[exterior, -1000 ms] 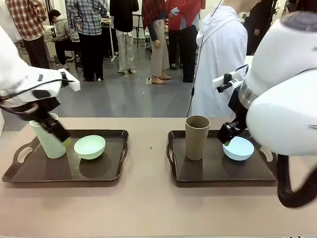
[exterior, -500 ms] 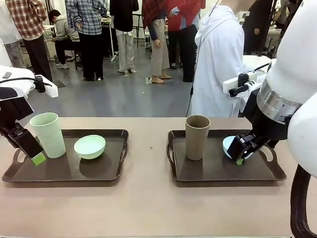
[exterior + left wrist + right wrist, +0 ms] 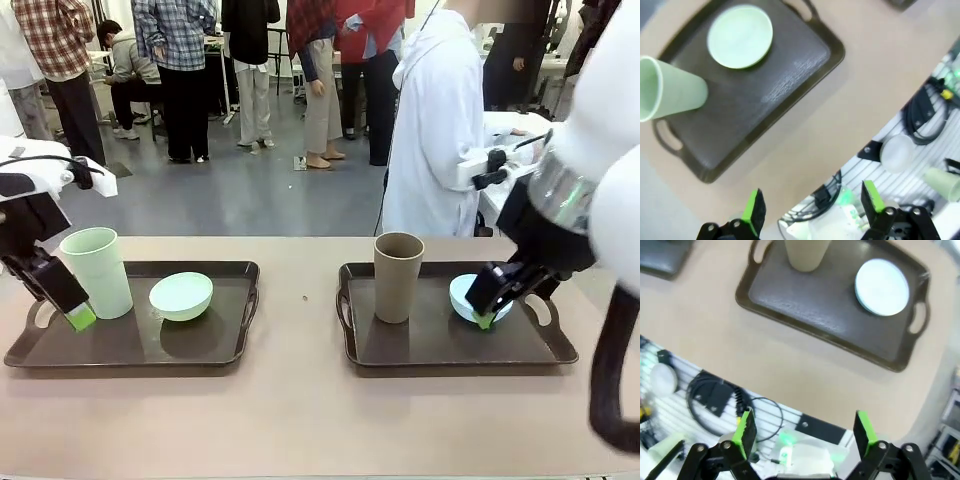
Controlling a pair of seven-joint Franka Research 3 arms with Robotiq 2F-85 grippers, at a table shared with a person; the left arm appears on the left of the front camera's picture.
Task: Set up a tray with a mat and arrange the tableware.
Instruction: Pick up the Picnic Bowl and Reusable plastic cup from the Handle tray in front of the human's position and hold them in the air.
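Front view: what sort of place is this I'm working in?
Probably a robotics lab or test hall, not a dining room. A person in a white coat stands at the table, a group of people waits on the open grey floor behind, and cables lie past the table edge.

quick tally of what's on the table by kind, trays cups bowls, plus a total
trays: 2 (left tray, right tray)
tumblers: 2 (pale green tumbler, brown tumbler)
bowls: 2 (mint green bowl, light blue bowl)
total: 6
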